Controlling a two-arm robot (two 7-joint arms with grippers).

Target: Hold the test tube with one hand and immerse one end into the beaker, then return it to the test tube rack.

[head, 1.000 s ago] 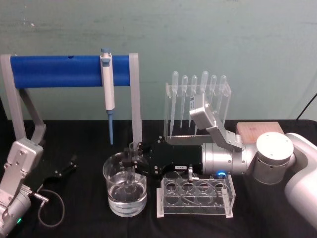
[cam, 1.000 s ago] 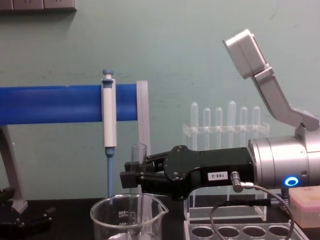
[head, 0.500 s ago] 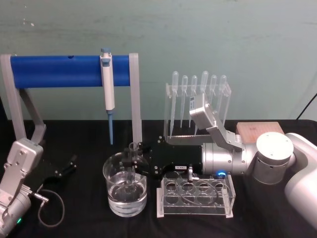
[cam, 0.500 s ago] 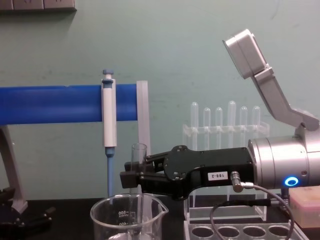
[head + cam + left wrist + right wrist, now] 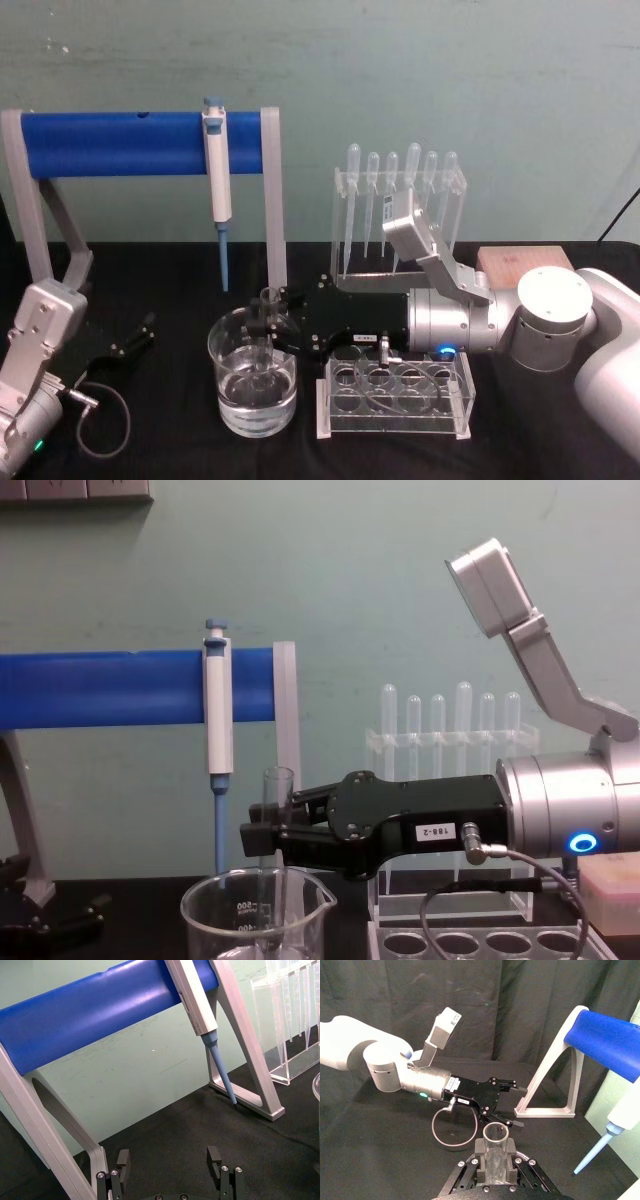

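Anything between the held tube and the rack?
Only the wall of the beaker: the right tool holds the test tube upright inside it. The rack stands just beside. The left tool sits parked far left.

Clear test tube point(image 5: 277, 787) stands upright, its lower end inside the water-filled glass beaker point(image 5: 222, 390).

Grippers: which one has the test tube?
The right gripper, clamped on the test tube standing in the beaker; the left gripper sits open, empty.
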